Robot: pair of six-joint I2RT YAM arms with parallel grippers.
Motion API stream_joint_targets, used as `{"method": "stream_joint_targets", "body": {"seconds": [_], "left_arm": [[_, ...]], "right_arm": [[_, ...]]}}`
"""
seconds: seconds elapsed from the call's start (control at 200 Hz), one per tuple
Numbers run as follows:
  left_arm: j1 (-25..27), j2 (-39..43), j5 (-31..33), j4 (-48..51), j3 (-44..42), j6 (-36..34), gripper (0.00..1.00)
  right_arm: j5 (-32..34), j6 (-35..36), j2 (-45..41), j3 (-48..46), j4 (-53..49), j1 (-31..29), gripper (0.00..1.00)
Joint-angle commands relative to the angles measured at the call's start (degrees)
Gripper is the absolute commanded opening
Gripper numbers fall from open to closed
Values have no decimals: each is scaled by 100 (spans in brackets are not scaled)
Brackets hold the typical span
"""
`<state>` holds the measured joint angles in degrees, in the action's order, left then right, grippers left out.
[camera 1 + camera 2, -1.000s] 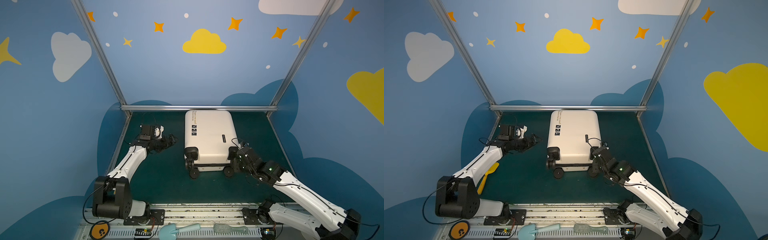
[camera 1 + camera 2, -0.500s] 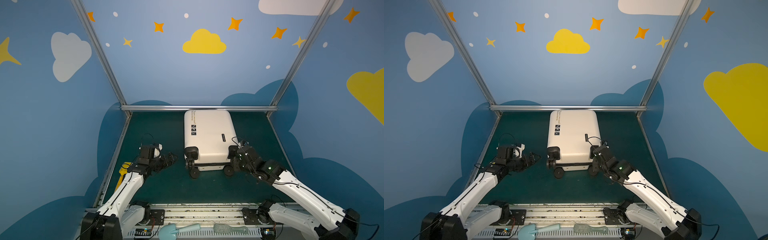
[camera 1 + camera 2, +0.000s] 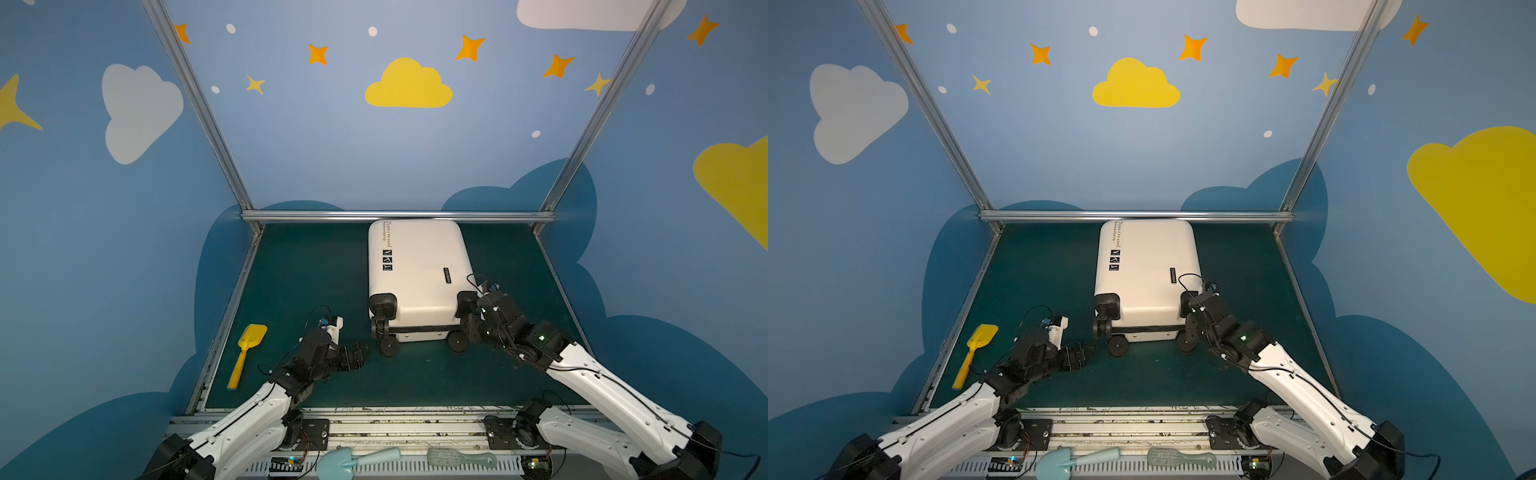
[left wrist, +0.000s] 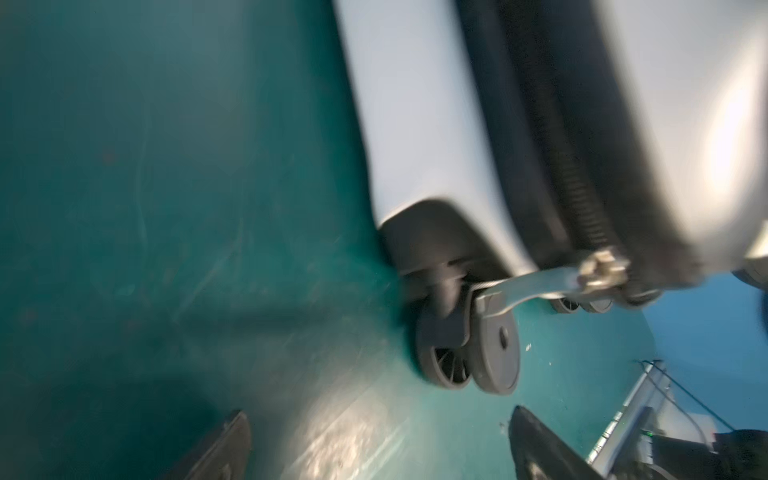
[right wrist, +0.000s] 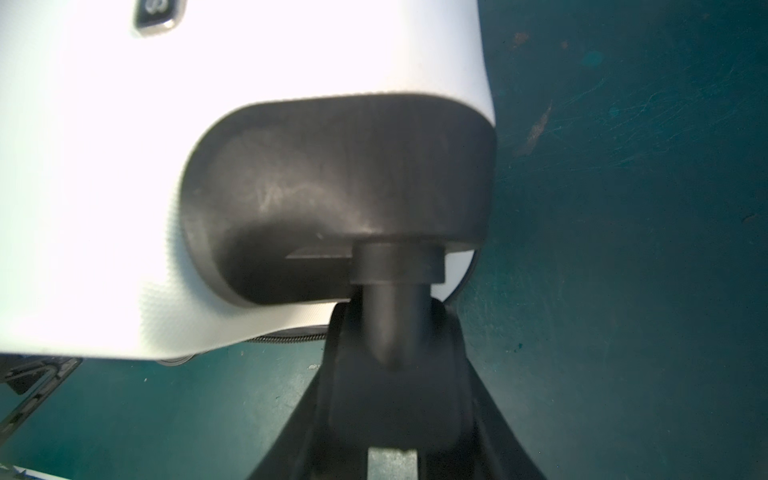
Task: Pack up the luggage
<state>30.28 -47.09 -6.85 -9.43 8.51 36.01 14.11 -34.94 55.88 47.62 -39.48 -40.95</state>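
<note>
The luggage (image 3: 419,266) (image 3: 1146,266) is a white hard-shell suitcase lying flat and closed at the back middle of the green mat, its black wheels toward the front. My left gripper (image 3: 359,353) (image 3: 1081,353) hovers low just left of the front left wheel (image 4: 469,357), jaws wide apart and empty (image 4: 380,424). A metal zipper pull (image 4: 540,286) hangs at the corner above that wheel. My right gripper (image 3: 465,328) (image 3: 1190,328) is shut on the front right wheel (image 5: 395,324), with its fingers (image 5: 340,415) on either side of the caster.
A yellow toy shovel (image 3: 245,353) (image 3: 973,353) lies by the mat's left edge. A light blue shovel (image 3: 353,459) and a pale green brush (image 3: 461,459) rest on the front rail. Blue walls and metal posts close in the back and sides.
My left arm swung from the back left of the mat forward and down to the suitcase's front left wheel. The right gripper kept its hold on the right wheel.
</note>
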Motion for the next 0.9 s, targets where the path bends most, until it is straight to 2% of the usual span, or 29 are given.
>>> {"method": "stream_joint_targets", "body": {"seconds": [0.0, 0.115, 0.18, 0.25, 0.426, 0.601, 0.761, 0.896], "left_arm": [[156, 68, 517, -1096, -164, -579, 93], [313, 145, 609, -1689, -471, -1004, 89], [385, 236, 618, -2031, -656, -1317, 81], [440, 406, 656, -2205, -815, -1589, 78], [476, 1199, 587, -1861, -937, -2072, 76], [478, 1765, 670, -1613, -1000, -2157, 72], [481, 1520, 699, -1664, -1006, -2026, 64], [530, 792, 706, -1807, -853, -1872, 67]], "right_arm": [[-459, -63, 283, -359, 98, 6, 0], [-523, -73, 301, -357, 108, 13, 0], [-548, -98, 294, -355, 91, 10, 0], [-589, -116, 279, -371, 81, 8, 0], [-689, -110, 248, -464, 99, 11, 0], [-710, -83, 230, -507, 130, 12, 0], [-699, -75, 255, -462, 73, 8, 0], [-724, -83, 248, -426, 64, 9, 0]]}}
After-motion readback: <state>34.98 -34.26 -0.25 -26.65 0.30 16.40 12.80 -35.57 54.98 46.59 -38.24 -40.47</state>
